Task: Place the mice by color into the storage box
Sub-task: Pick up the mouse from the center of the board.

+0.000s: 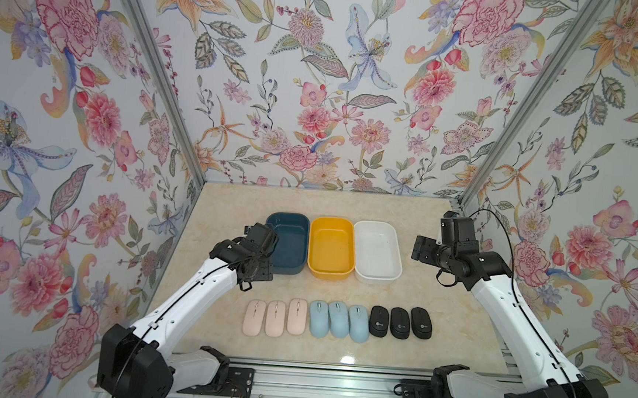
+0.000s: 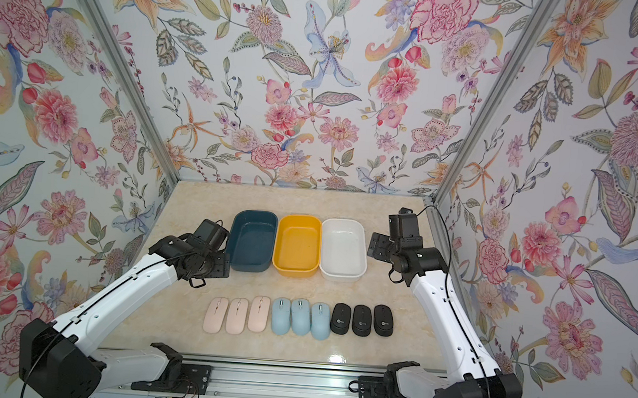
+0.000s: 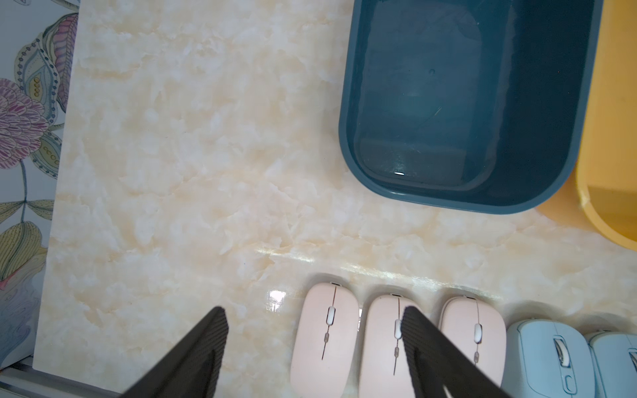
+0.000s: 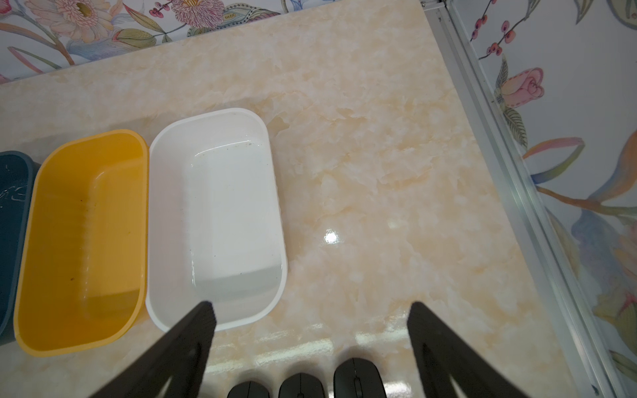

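Note:
Several mice lie in one row near the table's front: three pale pink (image 1: 275, 318), three light blue (image 1: 338, 319) and three black (image 1: 400, 323). Behind them stand three storage boxes side by side, all with nothing in them: dark blue (image 1: 289, 221), yellow (image 1: 333, 224), white (image 1: 378, 229). My left gripper (image 3: 314, 310) hangs open above the pink mice (image 3: 324, 334), beside the dark blue box (image 3: 448, 203), holding nothing. My right gripper (image 4: 311, 305) is open and empty, high to the right of the white box (image 4: 213, 193), with the black mice (image 4: 358, 377) below it.
Flowered walls with metal corner posts (image 1: 506, 136) close in the marble table (image 1: 232, 201) on three sides. A metal rail (image 1: 327, 381) carrying both arm bases runs along the front edge. Bare tabletop lies between the boxes and the row of mice.

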Controlling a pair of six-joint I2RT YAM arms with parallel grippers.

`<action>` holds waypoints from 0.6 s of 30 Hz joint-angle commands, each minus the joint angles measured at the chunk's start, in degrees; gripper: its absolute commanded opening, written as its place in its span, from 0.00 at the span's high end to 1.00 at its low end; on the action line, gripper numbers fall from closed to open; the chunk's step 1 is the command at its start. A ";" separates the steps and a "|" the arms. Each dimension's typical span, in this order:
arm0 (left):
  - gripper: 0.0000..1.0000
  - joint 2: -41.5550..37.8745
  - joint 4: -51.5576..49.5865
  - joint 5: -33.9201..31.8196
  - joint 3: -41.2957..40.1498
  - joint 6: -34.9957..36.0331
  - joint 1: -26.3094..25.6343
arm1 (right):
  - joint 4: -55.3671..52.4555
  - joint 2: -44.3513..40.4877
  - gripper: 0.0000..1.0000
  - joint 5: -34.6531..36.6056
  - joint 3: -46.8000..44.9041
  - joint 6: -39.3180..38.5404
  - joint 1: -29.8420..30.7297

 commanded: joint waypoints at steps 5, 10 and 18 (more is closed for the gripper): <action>0.18 0.50 -2.46 1.68 0.43 1.13 -0.89 | 0.01 -0.13 0.03 0.85 0.91 -0.31 1.59; 0.18 0.37 -4.75 4.50 -2.59 -1.26 -2.25 | -0.28 -0.22 0.01 0.68 0.66 -0.27 1.88; 0.18 -0.50 -5.77 8.41 -7.52 -7.20 -8.04 | -0.20 0.60 0.01 1.07 1.05 0.12 2.92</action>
